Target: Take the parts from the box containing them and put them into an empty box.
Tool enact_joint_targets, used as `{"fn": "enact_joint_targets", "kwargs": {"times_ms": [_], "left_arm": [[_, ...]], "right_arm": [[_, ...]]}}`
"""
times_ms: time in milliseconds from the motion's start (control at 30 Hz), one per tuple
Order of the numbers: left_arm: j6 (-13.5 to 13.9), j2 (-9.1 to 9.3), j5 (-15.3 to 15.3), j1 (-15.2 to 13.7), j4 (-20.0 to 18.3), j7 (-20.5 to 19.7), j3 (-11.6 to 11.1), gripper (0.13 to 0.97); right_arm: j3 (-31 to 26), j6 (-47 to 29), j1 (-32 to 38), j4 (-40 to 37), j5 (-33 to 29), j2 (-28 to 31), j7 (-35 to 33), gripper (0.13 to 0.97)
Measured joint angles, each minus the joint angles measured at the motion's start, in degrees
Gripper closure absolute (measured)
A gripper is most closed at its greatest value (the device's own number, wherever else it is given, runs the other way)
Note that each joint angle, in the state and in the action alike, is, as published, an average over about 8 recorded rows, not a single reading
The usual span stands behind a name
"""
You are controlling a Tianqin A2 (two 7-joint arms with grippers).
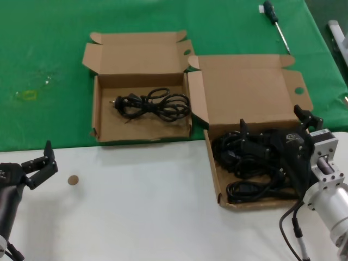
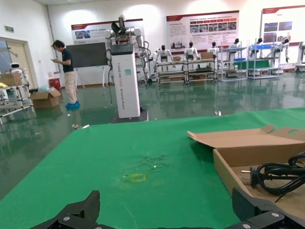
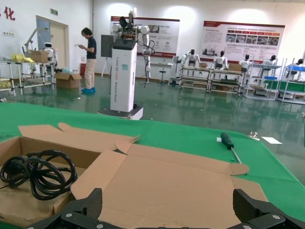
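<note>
Black power cords looped into bundles [image 1: 255,163] are heaped in the larger brown cardboard box with a wide hinged lid [image 1: 215,163], which sits at the near right, where the green cloth [image 1: 43,65] meets the white tabletop [image 1: 136,206]. The right gripper [image 1: 274,130] is held above that box, its fingers spread wide over the pile, apparently so that a bundle can be taken between them; nothing is pinched yet, as far as can be seen. One cord bundle [image 1: 152,103] is already laid in the smaller shallow cardboard box with a ragged front rim [image 1: 97,109], just to the left and slightly farther back. The left gripper [image 1: 41,163] is held idle over the white tabletop at the near left, fingers parted and empty. A green-handled screwdriver [image 1: 276,23] lies well behind the boxes, out of the way. The raised lid and the tangle of cords are judged the likeliest hindrances to a clean lift.
</note>
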Motion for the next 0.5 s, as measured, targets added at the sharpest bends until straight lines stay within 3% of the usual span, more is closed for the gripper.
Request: {"fn": "enact_joint_targets", "kwargs": {"times_ms": [500], "left_arm": [[0.00, 0.00, 0.00, 0.00, 0.00, 0.00, 0.00, 0.132]], "right_arm": [[0.00, 0.00, 0.00, 0.00, 0.00, 0.00, 0.00, 0.129]]}}
